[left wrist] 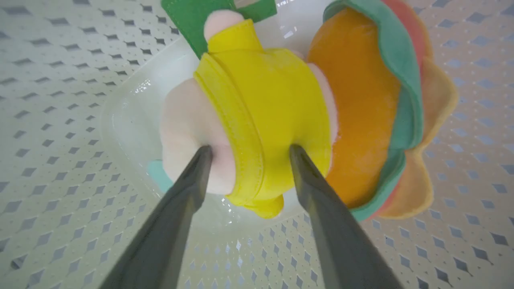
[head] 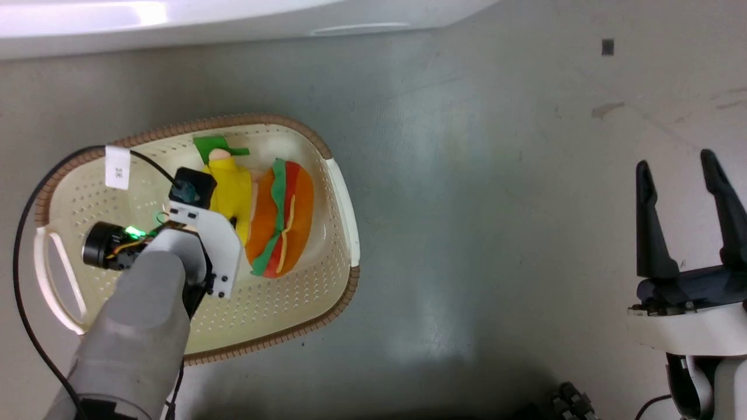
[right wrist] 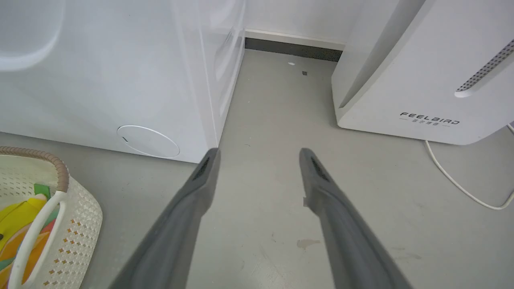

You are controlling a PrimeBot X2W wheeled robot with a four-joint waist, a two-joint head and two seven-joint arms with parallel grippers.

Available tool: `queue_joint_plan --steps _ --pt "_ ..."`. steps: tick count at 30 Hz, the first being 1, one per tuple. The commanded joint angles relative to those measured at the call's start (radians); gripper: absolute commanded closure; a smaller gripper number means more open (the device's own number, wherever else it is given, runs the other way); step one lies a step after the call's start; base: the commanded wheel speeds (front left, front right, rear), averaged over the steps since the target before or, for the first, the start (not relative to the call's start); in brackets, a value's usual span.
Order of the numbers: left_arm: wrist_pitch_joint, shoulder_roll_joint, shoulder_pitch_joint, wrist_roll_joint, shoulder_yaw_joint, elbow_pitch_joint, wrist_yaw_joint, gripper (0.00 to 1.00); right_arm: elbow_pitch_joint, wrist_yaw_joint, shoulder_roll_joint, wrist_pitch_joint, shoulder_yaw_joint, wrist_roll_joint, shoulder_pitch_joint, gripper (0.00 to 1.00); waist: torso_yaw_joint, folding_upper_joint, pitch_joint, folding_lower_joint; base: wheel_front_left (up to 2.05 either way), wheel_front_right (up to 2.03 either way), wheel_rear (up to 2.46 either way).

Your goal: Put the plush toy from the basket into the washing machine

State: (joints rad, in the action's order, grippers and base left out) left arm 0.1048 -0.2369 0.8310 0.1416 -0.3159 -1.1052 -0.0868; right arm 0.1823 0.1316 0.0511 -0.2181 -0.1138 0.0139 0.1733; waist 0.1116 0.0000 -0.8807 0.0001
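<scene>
The plush toy [head: 280, 216] lies in the cream basket [head: 280, 303] on the floor, its orange hamburger part to the right of the yellow and pink part. My left arm's wrist [head: 192, 233] reaches down into the basket over the toy. In the left wrist view my left gripper [left wrist: 249, 147] is open, its fingertips [left wrist: 204, 154] hovering over the toy on either side of the toy's yellow band [left wrist: 273, 100]. My right gripper [head: 677, 160] hangs open and empty over bare floor at the right. The washing machine's white lower front [right wrist: 120, 80] stands behind the basket [right wrist: 80, 216]; its porthole is out of view.
A white FEELBIRD appliance [right wrist: 421, 80] stands to the right of the washing machine, with a floor gap between them. A white cable [right wrist: 453, 180] trails from it. A black cable [head: 23, 233] loops around the basket's left side.
</scene>
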Motion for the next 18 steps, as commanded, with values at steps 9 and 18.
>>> queue_joint_plan --steps 9,18 --pt "-0.01 -0.013 0.101 0.027 -0.045 -0.106 -0.009 0.0 0.032 -0.001 -0.001 -0.028 0.007 -0.028 0.034 0.0 0.008 0.0 -0.094 -0.0001 0.0 0.0 0.0" --pt "-0.037 -0.011 0.134 0.064 -0.08 -0.185 -0.033 1.0 0.016 -0.001 -0.001 -0.044 0.01 -0.026 0.057 0.0 0.012 0.0 -0.113 -0.0001 0.0 0.0 0.0"
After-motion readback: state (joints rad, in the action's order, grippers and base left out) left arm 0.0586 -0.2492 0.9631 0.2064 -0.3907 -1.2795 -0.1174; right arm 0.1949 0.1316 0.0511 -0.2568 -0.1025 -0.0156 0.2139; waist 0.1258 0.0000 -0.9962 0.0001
